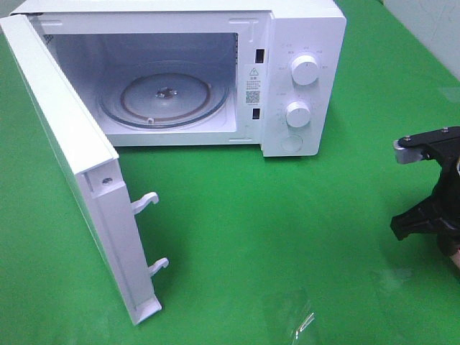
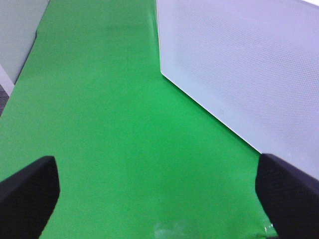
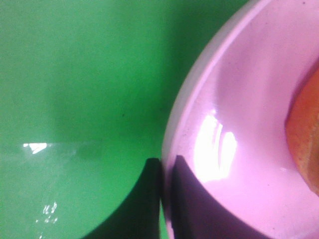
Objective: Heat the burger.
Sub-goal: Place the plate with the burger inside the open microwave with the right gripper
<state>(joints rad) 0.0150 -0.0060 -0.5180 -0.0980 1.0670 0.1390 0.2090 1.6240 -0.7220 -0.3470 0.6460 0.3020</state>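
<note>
Here, the right gripper (image 3: 166,167) is clamped on the rim of the round, glossy pink plate (image 3: 239,74), one finger inside it and one outside. The golden-brown burger (image 3: 306,144) rests on that plate; the left gripper (image 2: 159,191) stands wide apart, holding nothing.

The right gripper (image 3: 166,162) is clamping the rim of the pink plate (image 3: 189,94). The outer finger (image 3: 142,204) is sitting against the rim from the side of the green surface (image 3: 84,74), and the inner finger (image 3: 199,211) is pressing on the plate's inside face, so the rim is passing between them. The burger (image 3: 305,144) is showing only as an orange-brown bun edge resting on the plate, well apart from the fingers. Light is glaring off the plate.
</note>
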